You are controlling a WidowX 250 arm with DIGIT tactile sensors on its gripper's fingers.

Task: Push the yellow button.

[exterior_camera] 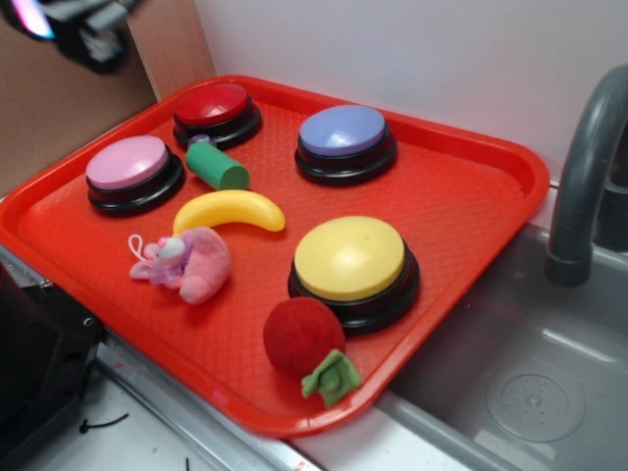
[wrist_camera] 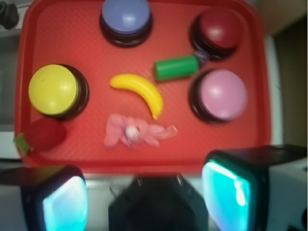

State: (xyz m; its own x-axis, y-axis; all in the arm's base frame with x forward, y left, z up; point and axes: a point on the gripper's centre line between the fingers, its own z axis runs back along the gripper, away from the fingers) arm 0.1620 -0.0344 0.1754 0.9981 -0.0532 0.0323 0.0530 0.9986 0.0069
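The yellow button (exterior_camera: 349,257) has a pale yellow dome on a black base and stands on the near right part of the red tray (exterior_camera: 461,196). In the wrist view the yellow button (wrist_camera: 53,89) lies at the left of the tray (wrist_camera: 62,38). My gripper (exterior_camera: 83,34) hangs blurred high over the tray's far left corner, well away from the button. From the wrist, the gripper (wrist_camera: 147,199) is open, its two cyan-lit fingers (wrist_camera: 230,195) spread wide with nothing between them.
The tray also holds a pink button (exterior_camera: 131,167), a red button (exterior_camera: 214,106), a blue-violet button (exterior_camera: 343,133), a green cylinder (exterior_camera: 218,167), a toy banana (exterior_camera: 231,209), a pink plush (exterior_camera: 186,263) and a red plush fruit (exterior_camera: 304,336). A sink (exterior_camera: 530,363) and grey faucet (exterior_camera: 584,167) sit at the right.
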